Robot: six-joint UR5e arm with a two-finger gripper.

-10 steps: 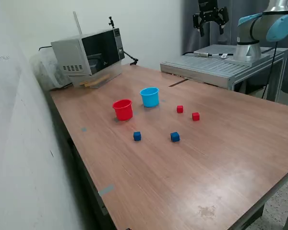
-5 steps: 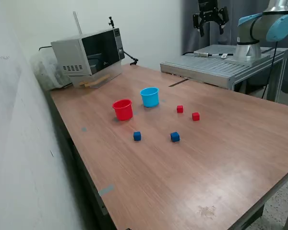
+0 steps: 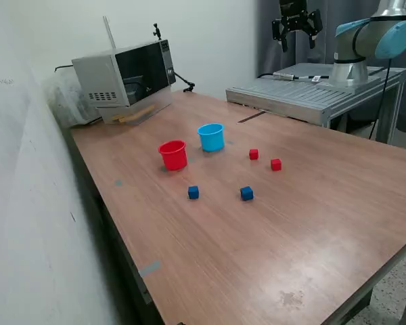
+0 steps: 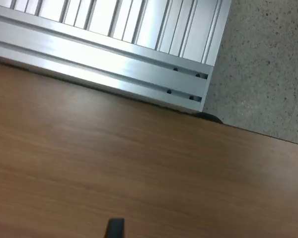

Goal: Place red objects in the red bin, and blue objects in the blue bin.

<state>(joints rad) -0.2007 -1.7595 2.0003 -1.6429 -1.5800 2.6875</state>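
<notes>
With its gripper point(image 3: 297, 26) parked high and open above the table's far edge, gripping nothing, sorting looks yet to begin: red cubes point(image 3: 254, 154) point(image 3: 276, 164) and blue cubes point(image 3: 193, 193) point(image 3: 247, 193) lie loose near the red bin point(image 3: 173, 155), blue bin point(image 3: 211, 137) beside it.

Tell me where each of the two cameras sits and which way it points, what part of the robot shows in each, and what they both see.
Exterior view: off the arm, raised at a table corner, looking down across the brown wooden table with cups, cubes and grey microwave; the arm's blue-grey joint and black gripper show high up.
Wrist view: on the wrist, facing down at the table's edge, ribbed aluminium platform and speckled floor; only dark fingertips show.
Shared: table and platform.
</notes>
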